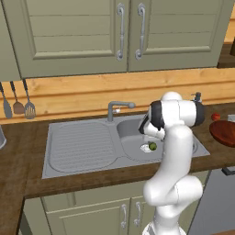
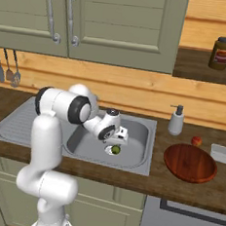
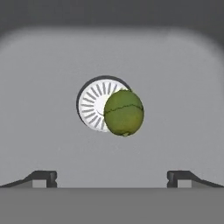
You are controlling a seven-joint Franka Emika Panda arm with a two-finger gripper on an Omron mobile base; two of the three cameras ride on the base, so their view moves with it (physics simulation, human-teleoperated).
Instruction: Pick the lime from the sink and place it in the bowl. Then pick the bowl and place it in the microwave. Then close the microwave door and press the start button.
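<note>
Hand view puts us directly above the lime (image 3: 124, 112), which lies on the floor of the sink (image 3: 183, 87) basin, resting partly over the round white drain (image 3: 92, 105). Our claw (image 3: 112, 177) is spread wide, one dark tip at each side of the bottom edge, with nothing between them; the lime sits ahead of the gap and close to its centre line, so we judge that the hand has been lined up for a straight descent onto the fruit.

From the left base view we see why the arm is folded as it is: the elbow is raised above the front rim of the sink (image 1: 92, 165) and the wrist bends downward into the basin, so the claw can come at the lime (image 1: 152, 146) from above and not from the side, where the basin walls would be in the way.

In the right base view the lime (image 2: 115, 149) lies just below the hand, apart from it. The bowl (image 2: 191, 163) waits on the wooden table (image 2: 128, 177) to the right of the sink, beside a soap bottle (image 2: 176, 120), well apart from the lime. We take it that the first step, the pick, is not yet done. A round fruit lying on the drain could roll when touched.
</note>
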